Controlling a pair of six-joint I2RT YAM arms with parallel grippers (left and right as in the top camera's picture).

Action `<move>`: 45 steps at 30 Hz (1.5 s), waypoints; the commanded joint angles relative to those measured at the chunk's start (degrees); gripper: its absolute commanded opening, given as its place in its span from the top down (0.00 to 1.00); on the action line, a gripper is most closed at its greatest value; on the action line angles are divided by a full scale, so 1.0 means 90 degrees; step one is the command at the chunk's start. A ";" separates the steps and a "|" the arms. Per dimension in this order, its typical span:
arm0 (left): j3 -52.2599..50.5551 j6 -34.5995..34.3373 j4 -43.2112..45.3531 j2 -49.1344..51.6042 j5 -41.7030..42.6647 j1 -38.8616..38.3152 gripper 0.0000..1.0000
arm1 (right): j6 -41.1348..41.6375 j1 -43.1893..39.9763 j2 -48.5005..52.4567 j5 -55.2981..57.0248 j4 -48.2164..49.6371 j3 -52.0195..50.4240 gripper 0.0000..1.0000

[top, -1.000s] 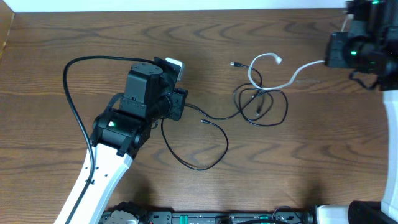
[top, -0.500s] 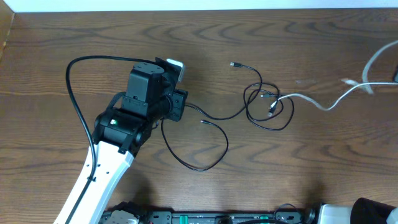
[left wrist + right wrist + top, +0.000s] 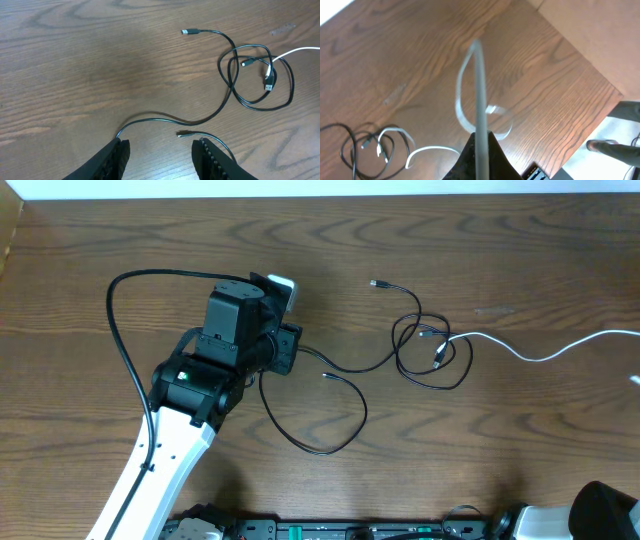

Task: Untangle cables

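Note:
In the overhead view a loose knot of thin black cables lies right of centre. One black cable runs from it to my left gripper. A second black cable loops nearer the front. The whitish cable stretches from the knot to the right edge. Seen from the left wrist, my left gripper is open and empty, with a black cable reaching past its left finger. My right gripper is shut on the whitish cable and is outside the overhead view.
The left arm's thick black cable arcs over the table on the left. The right wrist view shows the table's corner and right edge, with floor beyond. Equipment lines the front edge.
My right gripper has left the overhead view to the right, drawing the whitish cable out into a long line. The black knot shifted slightly right. The left arm stayed put.

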 commanded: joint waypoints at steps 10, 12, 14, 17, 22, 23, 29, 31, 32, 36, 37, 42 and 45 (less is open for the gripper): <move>0.0029 0.0015 -0.0024 0.0160 -0.0039 0.0027 0.53 | 0.0486 -0.0204 -0.0918 0.1008 -0.0044 0.0911 0.99; 0.0029 0.0012 -0.0027 0.0221 -0.0036 0.0027 0.53 | 0.0707 -0.0204 -0.0996 0.1452 -0.0044 0.0901 0.99; 0.0029 0.0012 -0.0036 0.0294 -0.0036 0.0027 0.53 | 0.0792 -0.0204 -0.1052 0.1557 -0.0044 0.0867 0.99; 0.0029 0.0010 -0.0039 0.0423 -0.0034 0.0027 0.53 | 0.1061 -0.0204 -0.1042 0.1902 -0.0044 0.0726 0.99; 0.0029 0.0010 -0.0051 0.0573 -0.0034 0.0027 0.53 | 0.1664 -0.0209 -0.0784 0.2645 -0.0041 0.0126 0.99; 0.0029 0.0010 -0.0063 0.0578 -0.0034 0.0027 0.53 | 0.1734 -0.0226 -0.0680 0.2701 -0.0041 -0.0015 0.99; 0.0029 0.0012 -0.0134 0.0583 -0.0034 0.0027 0.53 | 0.1945 -0.0444 0.0172 0.2720 -0.0041 -0.0775 0.99; 0.0029 0.0012 -0.0153 0.0583 -0.0034 0.0027 0.53 | 0.2042 -0.0452 0.0435 0.2701 -0.0039 -0.0991 0.99; 0.0029 0.0012 -0.0163 0.0583 -0.0034 0.0027 0.53 | 0.2130 -0.0452 0.0583 0.2703 -0.0039 -0.1098 0.99; 0.0029 0.0012 -0.0185 0.0583 -0.0034 0.0027 0.53 | 0.2176 -0.0483 0.1020 0.2688 -0.0039 -0.1336 0.99; 0.0029 0.0010 -0.0202 0.0583 -0.0032 0.0027 0.53 | 0.2174 -0.0522 0.1120 0.2589 -0.0039 -0.1353 0.99; 0.0029 0.0007 -0.0284 0.0583 -0.0032 0.0027 0.53 | 0.2212 -0.0935 0.1285 0.2251 -0.0015 -0.1353 0.99; 0.0029 -0.0121 -0.0328 0.0583 -0.0032 0.0027 0.53 | 0.2217 -0.1290 0.1188 0.2006 0.0002 -0.1350 0.99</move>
